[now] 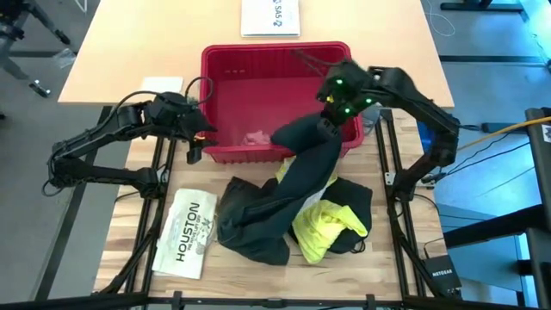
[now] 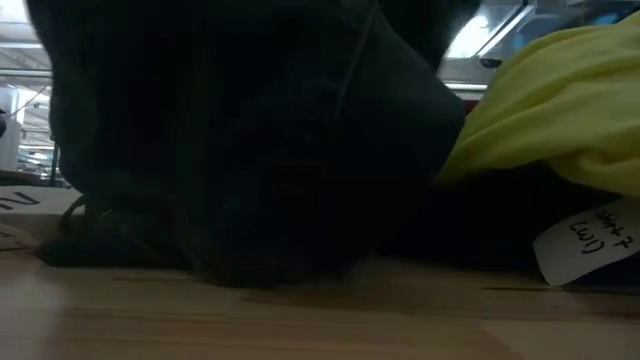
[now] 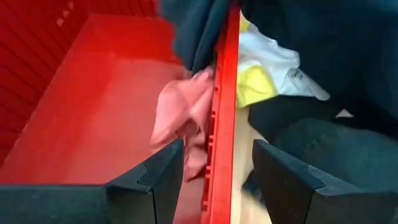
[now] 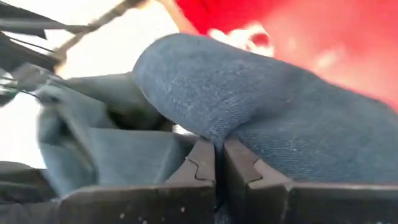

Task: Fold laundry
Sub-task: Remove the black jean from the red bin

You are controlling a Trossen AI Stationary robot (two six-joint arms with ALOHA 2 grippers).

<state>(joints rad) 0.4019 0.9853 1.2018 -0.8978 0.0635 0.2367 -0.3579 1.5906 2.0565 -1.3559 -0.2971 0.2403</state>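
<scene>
**A:** Pale wooden table (image 1: 129, 250) carries everything we have. Nearest its front edge lies the flat white item printed "HOUSTON" (image 1: 188, 231), towards the left corner, with the large dark denim trousers (image 1: 267, 215) heaped just beside it and the crumpled bright yellow T-shirt (image 1: 325, 226) tucked under them on the right.

**B:** Agreed. One trouser leg climbs from that heap over the front wall of the red plastic basket (image 1: 241, 155). Our right gripper (image 4: 219, 163) has its fingers pressed together on a fold of that leg.

**A:** And the left gripper (image 3: 214, 171) hangs at the basket's front left corner, fingers well apart astride the wall, holding nothing. The small pink cloth (image 3: 180, 118) sits inside, against that wall.

**B:** We judge the denim heavy and limp; it will sag and drag. Waistband or hem would serve better than mid-leg.
</scene>
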